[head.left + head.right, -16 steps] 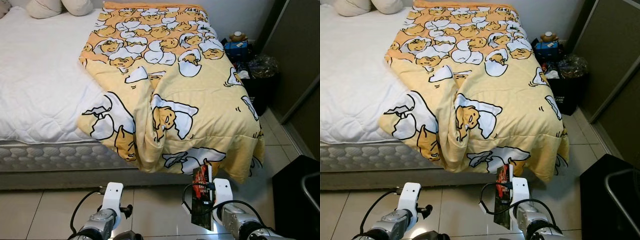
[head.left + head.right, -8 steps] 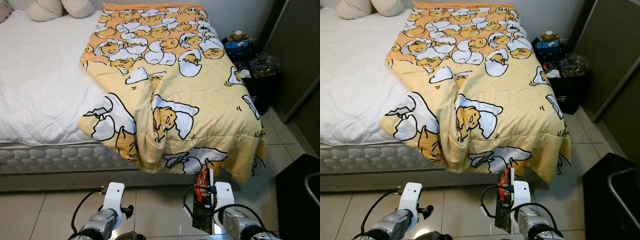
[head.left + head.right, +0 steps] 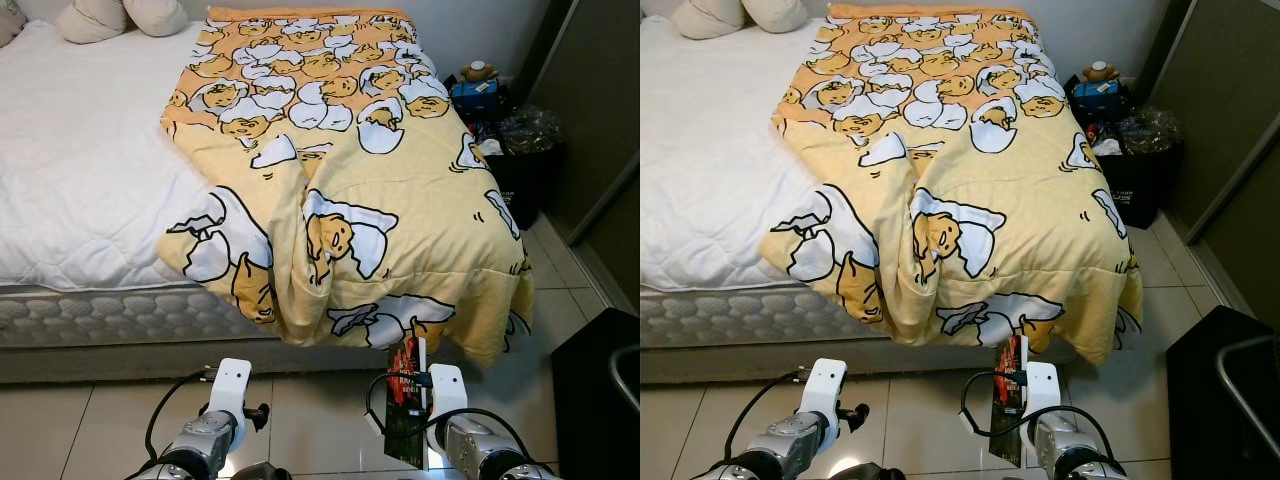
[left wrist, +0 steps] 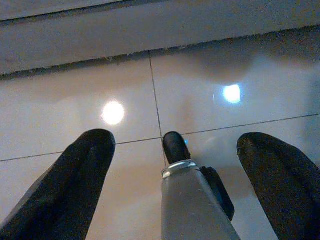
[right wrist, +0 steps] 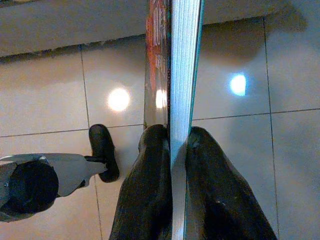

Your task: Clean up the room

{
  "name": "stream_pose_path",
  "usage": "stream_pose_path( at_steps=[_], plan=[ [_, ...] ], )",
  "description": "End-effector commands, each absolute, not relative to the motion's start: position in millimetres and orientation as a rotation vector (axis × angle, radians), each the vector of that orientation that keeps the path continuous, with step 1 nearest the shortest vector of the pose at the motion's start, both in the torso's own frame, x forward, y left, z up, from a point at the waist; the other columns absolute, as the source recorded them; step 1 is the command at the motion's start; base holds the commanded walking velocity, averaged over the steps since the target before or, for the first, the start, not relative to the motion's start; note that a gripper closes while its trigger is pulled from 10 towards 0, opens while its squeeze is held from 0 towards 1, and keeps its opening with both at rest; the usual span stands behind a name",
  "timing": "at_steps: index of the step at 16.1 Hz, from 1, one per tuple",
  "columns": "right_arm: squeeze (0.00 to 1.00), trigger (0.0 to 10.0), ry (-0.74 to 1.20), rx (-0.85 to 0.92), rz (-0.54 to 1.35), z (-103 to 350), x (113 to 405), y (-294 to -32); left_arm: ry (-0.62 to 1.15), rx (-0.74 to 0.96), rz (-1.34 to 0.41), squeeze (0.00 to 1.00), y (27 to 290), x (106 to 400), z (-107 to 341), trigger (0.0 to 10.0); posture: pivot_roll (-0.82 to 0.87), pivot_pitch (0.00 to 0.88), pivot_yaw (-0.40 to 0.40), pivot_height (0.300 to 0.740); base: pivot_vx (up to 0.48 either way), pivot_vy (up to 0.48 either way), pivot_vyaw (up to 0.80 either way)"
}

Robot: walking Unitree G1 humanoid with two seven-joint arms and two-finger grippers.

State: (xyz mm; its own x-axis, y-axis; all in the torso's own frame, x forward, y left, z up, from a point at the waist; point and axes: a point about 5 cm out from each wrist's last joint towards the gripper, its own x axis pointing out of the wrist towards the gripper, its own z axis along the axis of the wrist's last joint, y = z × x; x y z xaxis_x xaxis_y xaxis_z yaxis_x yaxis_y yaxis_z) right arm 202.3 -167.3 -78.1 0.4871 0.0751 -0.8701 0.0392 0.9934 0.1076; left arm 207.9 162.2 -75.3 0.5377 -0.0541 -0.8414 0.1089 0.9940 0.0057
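A thin book [image 3: 404, 404] with a red and black cover stands on edge over the tiled floor, just in front of the foot of the bed. My right gripper [image 5: 172, 150] is shut on the book [image 5: 172, 70], one black finger [image 5: 147, 195] on each side of it. My left gripper [image 4: 175, 165] hangs open low over the floor tiles with nothing between its fingers [image 4: 82, 175]. The left arm [image 3: 212, 432] is at the bottom of the left eye view, beside the right arm [image 3: 470, 445].
A bed with a white mattress [image 3: 80, 170] and a yellow egg-print blanket [image 3: 400, 200] draped over its foot stands ahead, pillows [image 3: 120, 15] at its head. A black bin and clutter [image 3: 515, 150] stand at the right wall. A black object [image 3: 600, 390] is at the lower right.
The view has shifted slightly, so the camera moved. The book stays in my right gripper, and both arms hold about the same place.
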Motion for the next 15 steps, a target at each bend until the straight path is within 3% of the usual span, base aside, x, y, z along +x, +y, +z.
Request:
stream_pose_path(
  at_steps=[1, 8, 15],
  plan=[
    [0.00, 0.0, 1.030, 0.125, 0.014, -75.0, 207.8, -167.8, 1.008, 0.061, -0.095, 0.00, 163.1, 206.4, -76.1, 10.0, -0.17, 0.000, 0.045, 0.740, 0.000, 0.000, 0.00],
    [0.00, 0.0, 1.029, 0.123, 0.036, -74.0, 209.5, -167.0, 1.010, 0.047, -0.085, 0.00, 162.7, 205.0, -76.9, 10.0, -0.17, 0.000, 0.013, 0.740, 0.000, 0.000, 0.00],
    [0.00, 0.0, 1.031, 0.131, 0.009, -74.5, 207.9, -172.3, 1.018, 0.048, -0.106, 0.00, 157.8, 202.7, -78.4, 10.0, -0.18, 0.000, 0.036, 0.740, 0.000, 0.000, 0.00]
  ],
)
